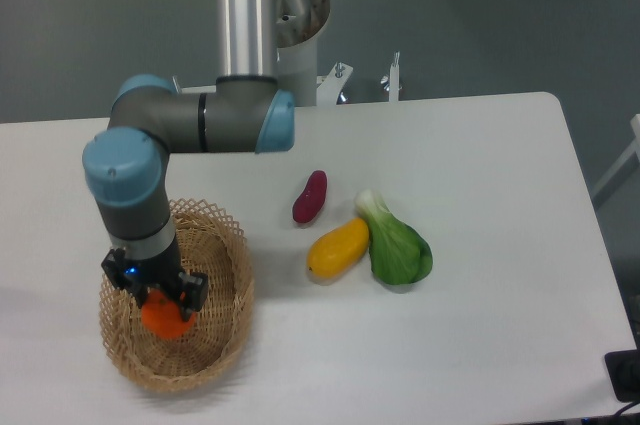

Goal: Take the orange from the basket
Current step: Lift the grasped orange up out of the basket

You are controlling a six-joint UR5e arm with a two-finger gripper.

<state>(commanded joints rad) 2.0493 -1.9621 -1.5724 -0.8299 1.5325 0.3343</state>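
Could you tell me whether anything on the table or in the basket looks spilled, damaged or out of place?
Nothing stands out. The gripper is lifting the orange out of the basket, which sits flat and intact. The purple vegetable, yellow fruit and leafy green lie undamaged on the table.

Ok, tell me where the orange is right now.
The orange sits low on the left of the camera view, over the wicker basket, held by the end effector, well left of the yellow fruit.
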